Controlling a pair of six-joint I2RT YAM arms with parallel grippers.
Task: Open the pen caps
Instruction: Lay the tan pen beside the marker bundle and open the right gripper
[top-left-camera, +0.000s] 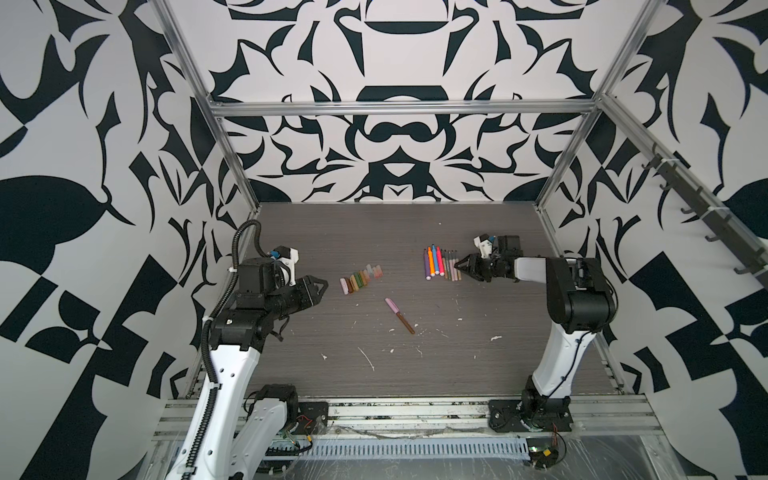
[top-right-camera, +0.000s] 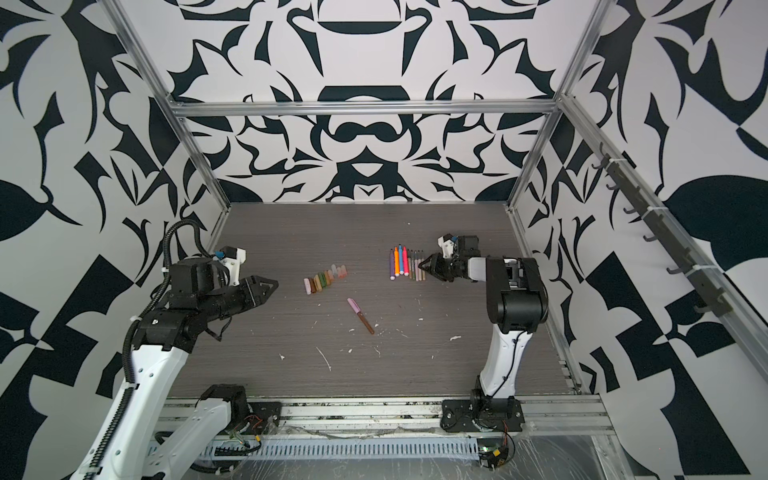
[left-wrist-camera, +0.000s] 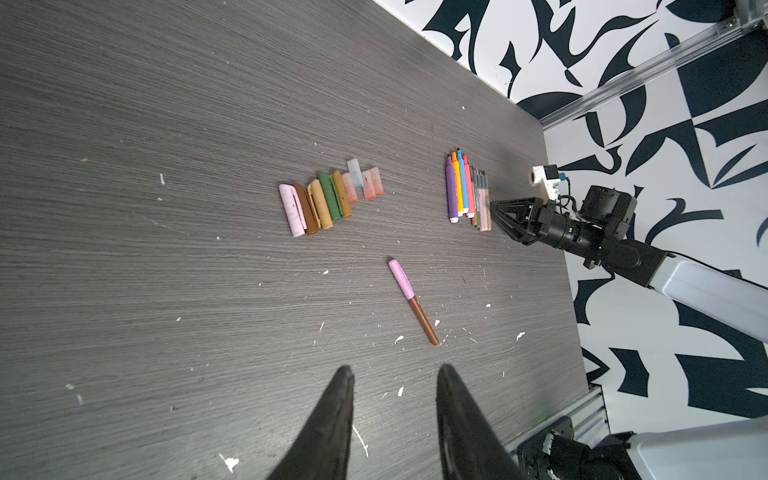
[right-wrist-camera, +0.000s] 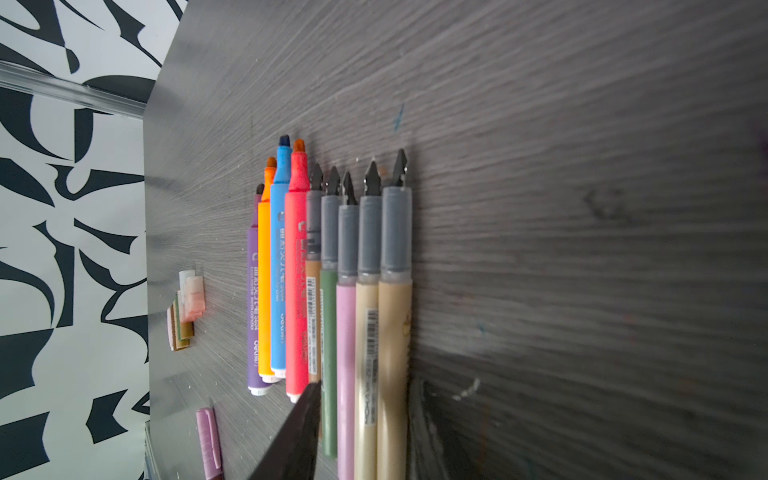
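Looking at the one capped pen (top-left-camera: 399, 316) mid counter (top-left-camera: 332, 361): probably light, stiff, slippery, so pinch brown barrel (top-left-camera: 406, 324) and lilac cap (top-left-camera: 391, 306) separately. Left gripper (left-wrist-camera: 397, 370) gapes empty; right gripper (top-left-camera: 457, 264) parted beside the uncapped pens (top-left-camera: 436, 264), far right.

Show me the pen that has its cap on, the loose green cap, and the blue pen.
capped pen (left-wrist-camera: 401, 279), left wrist view, on its capped pink end.
green cap (left-wrist-camera: 330, 199), left wrist view, midway along the tube.
blue pen (right-wrist-camera: 278, 274), right wrist view, middle of the barrel.
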